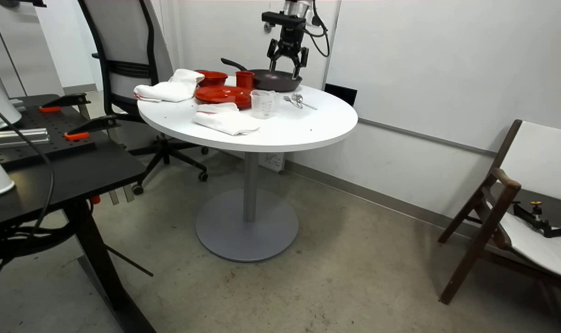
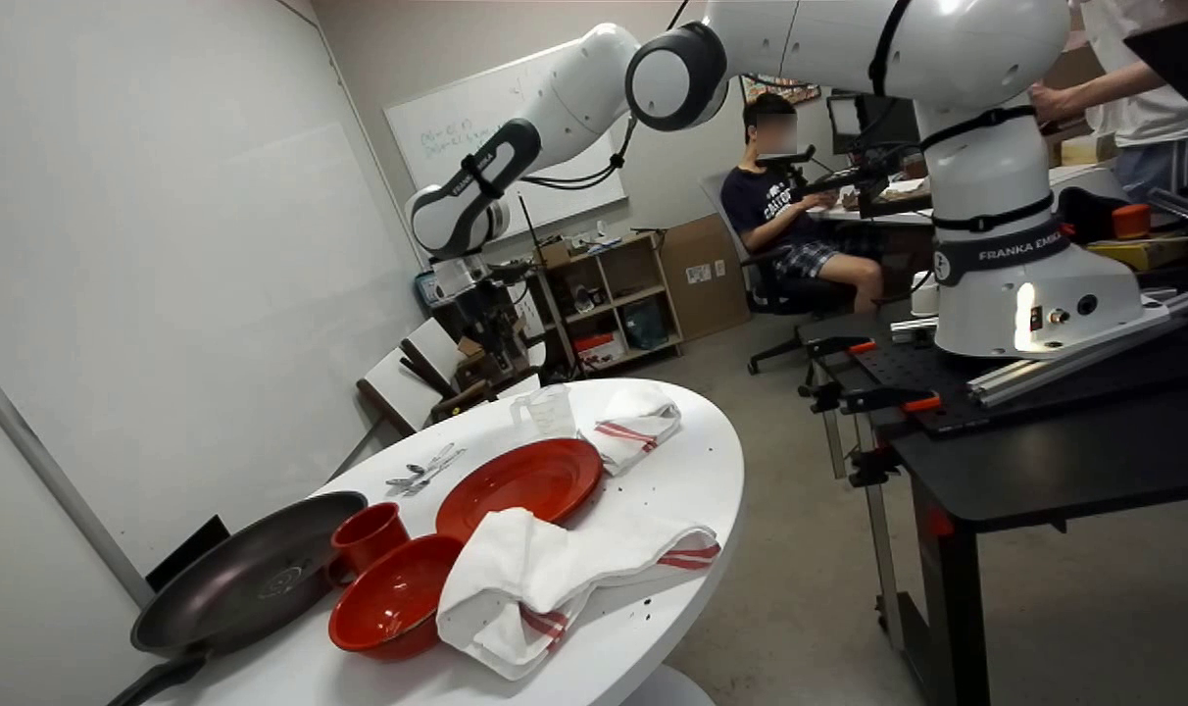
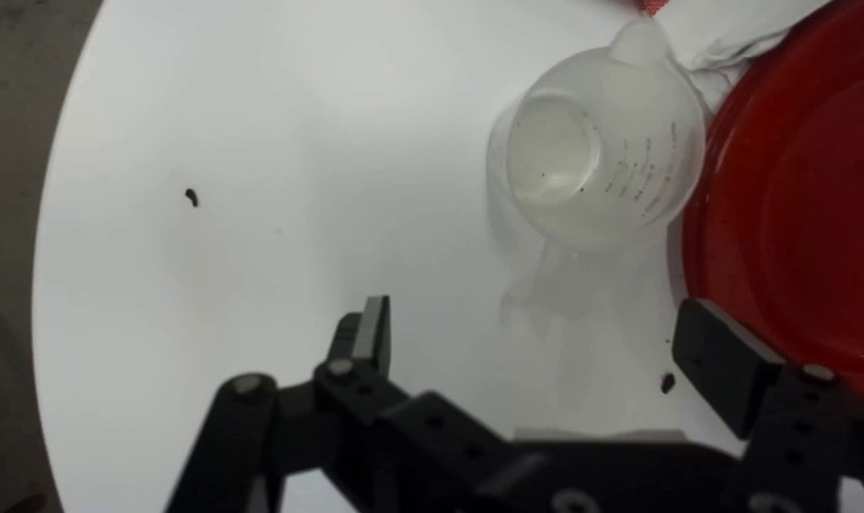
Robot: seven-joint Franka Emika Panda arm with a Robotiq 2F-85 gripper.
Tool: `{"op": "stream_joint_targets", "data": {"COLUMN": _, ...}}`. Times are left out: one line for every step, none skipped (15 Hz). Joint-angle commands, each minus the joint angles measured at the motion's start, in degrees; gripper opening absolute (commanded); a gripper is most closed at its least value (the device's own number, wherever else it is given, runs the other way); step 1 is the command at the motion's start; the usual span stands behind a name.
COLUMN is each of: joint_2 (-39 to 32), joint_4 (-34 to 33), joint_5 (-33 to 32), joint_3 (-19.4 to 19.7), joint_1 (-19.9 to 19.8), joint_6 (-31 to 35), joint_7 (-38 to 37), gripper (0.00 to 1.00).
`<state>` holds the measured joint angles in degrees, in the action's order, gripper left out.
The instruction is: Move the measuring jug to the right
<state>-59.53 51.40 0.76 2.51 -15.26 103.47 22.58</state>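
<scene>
Pincer (image 3: 546, 345) above the round surface (image 3: 261, 256), its two fingers spread well apart with nothing gripped between them. The measuring jug (image 3: 607, 164) stands upright just ahead of the fingertips in the wrist view, beside the rim of the red plate (image 3: 810, 192); whether the two touch, we cannot tell. Close to the jug, in an exterior view, lies a folded white cloth (image 1: 227, 120).

Handling: we judge the jug to be clear moulded plastic, light and apparently empty, unlikely to break, with a wall stiff enough to lift by yet apt to flex under a hard squeeze. Its smooth faces may slip, and so little weight could let a careless nudge slide or tip it. Grip: we would take the wall on the side away from the plate, one finger inside the mouth and one outside, so that neither strikes the plate. The tab (image 3: 639, 44) at the rim, which we take for a pouring lip, promises a poor hold; the handle we cannot make out surely.
</scene>
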Motion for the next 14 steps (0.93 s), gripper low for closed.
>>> {"op": "stream_joint_targets", "data": {"joint_2": 11.22, "joint_4": 12.06, "joint_5": 1.03, "joint_3": -1.7, "joint_1": 0.54, "joint_6": 0.87, "joint_7": 1.34, "gripper": 1.0}}
{"op": "stream_joint_targets", "data": {"joint_2": 13.55, "joint_4": 14.36, "joint_5": 1.05, "joint_3": -2.27, "joint_1": 0.65, "joint_6": 1.05, "joint_7": 1.61, "gripper": 1.0}}
{"op": "stream_joint_targets", "data": {"joint_2": 15.75, "joint_4": 16.51, "joint_5": 1.03, "joint_3": -3.11, "joint_1": 0.67, "joint_6": 1.12, "joint_7": 2.79, "gripper": 1.0}}
{"op": "stream_joint_targets", "data": {"joint_2": 18.09, "joint_4": 18.78, "joint_5": 0.84, "joint_3": -3.64, "joint_1": 0.82, "joint_6": 1.21, "joint_7": 3.33, "gripper": 1.0}}
{"op": "stream_joint_targets", "data": {"joint_2": 20.52, "joint_4": 21.16, "joint_5": 0.63, "joint_3": -4.37, "joint_1": 0.94, "joint_6": 1.86, "joint_7": 4.66, "gripper": 1.0}}
{"op": "stream_joint_targets", "data": {"joint_2": 22.86, "joint_4": 23.49, "joint_5": 0.65, "joint_3": -5.07, "joint_1": 1.0, "joint_6": 1.95, "joint_7": 5.6, "gripper": 1.0}}
{"op": "stream_joint_targets", "data": {"joint_2": 25.14, "joint_4": 25.45, "joint_5": 0.92, "joint_3": -5.28, "joint_1": 1.33, "joint_6": 2.06, "joint_7": 6.9, "gripper": 1.0}}
{"op": "stream_joint_targets", "data": {"joint_2": 27.57, "joint_4": 27.78, "joint_5": 1.18, "joint_3": -5.75, "joint_1": 1.45, "joint_6": 1.94, "joint_7": 7.87, "gripper": 1.0}}
{"op": "stream_joint_targets", "data": {"joint_2": 30.08, "joint_4": 30.09, "joint_5": 1.25, "joint_3": -5.98, "joint_1": 1.65, "joint_6": 2.12, "joint_7": 8.64, "gripper": 1.0}}
{"op": "stream_joint_targets", "data": {"joint_2": 32.49, "joint_4": 32.42, "joint_5": 1.55, "joint_3": -6.24, "joint_1": 1.8, "joint_6": 2.04, "joint_7": 9.34, "gripper": 1.0}}
{"op": "stream_joint_targets", "data": {"joint_2": 34.96, "joint_4": 34.78, "joint_5": 1.76, "joint_3": -6.37, "joint_1": 1.99, "joint_6": 1.7, "joint_7": 10.1, "gripper": 1.0}}
{"op": "stream_joint_targets", "data": {"joint_2": 37.4, "joint_4": 37.24, "joint_5": 1.87, "joint_3": -6.33, "joint_1": 2.32, "joint_6": 1.64, "joint_7": 10.36, "gripper": 1.0}}
{"op": "stream_joint_targets", "data": {"joint_2": 39.73, "joint_4": 39.71, "joint_5": 1.92, "joint_3": -6.21, "joint_1": 2.66, "joint_6": 1.45, "joint_7": 10.76, "gripper": 1.0}}
{"op": "stream_joint_targets", "data": {"joint_2": 42.18, "joint_4": 42.28, "joint_5": 1.95, "joint_3": -6.04, "joint_1": 3.04, "joint_6": 1.31, "joint_7": 11.07, "gripper": 1.0}}
